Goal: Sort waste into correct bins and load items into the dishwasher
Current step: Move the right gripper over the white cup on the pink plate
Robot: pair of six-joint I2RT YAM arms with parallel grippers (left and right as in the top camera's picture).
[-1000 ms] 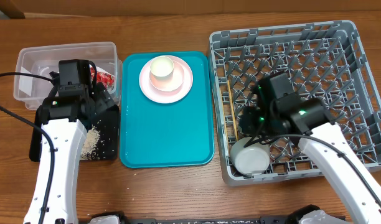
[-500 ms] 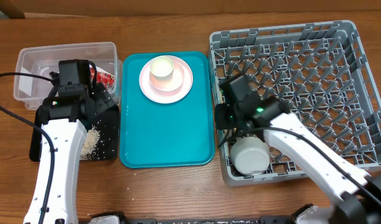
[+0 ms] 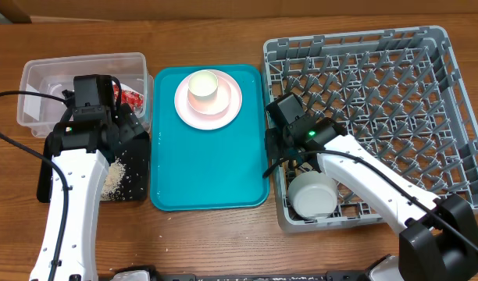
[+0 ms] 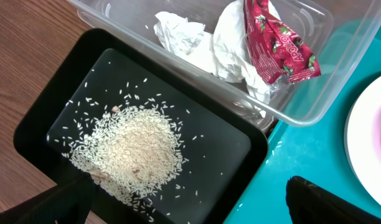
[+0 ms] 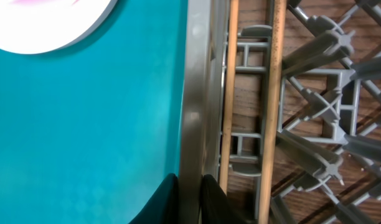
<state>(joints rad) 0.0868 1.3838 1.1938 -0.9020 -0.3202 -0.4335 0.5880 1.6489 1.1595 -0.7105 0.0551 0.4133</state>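
Observation:
My right gripper [image 5: 189, 180] stands at the left wall of the grey dishwasher [image 3: 426, 47], its fingers pinched on either side of the wall's rim [image 5: 200, 93]. Two wooden chopsticks [image 5: 274, 93] lie just inside that wall. An upturned white bowl [image 3: 315, 195] sits in the rack's near left corner. The pale pink plate [image 3: 208, 109], with a pink bowl [image 3: 203, 87] on it, rests on the teal tray [image 3: 208, 172]. My left gripper [image 4: 187, 186] hangs open over the black tray [image 4: 240, 143], which holds rice [image 4: 128, 143]. The clear tub [image 3: 36, 78] holds the napkin [image 4: 197, 43] and the red wrapper [image 4: 277, 43].
The teal tray lies between the bins on the left and the rack on the right, close against both. Bare wooden table [image 3: 223, 242] runs along the near side. A black cable [image 3: 12, 140] loops left of the left arm.
The right gripper has moved left from inside the rack to its left wall, and its jaws have closed there. The left arm has not moved.

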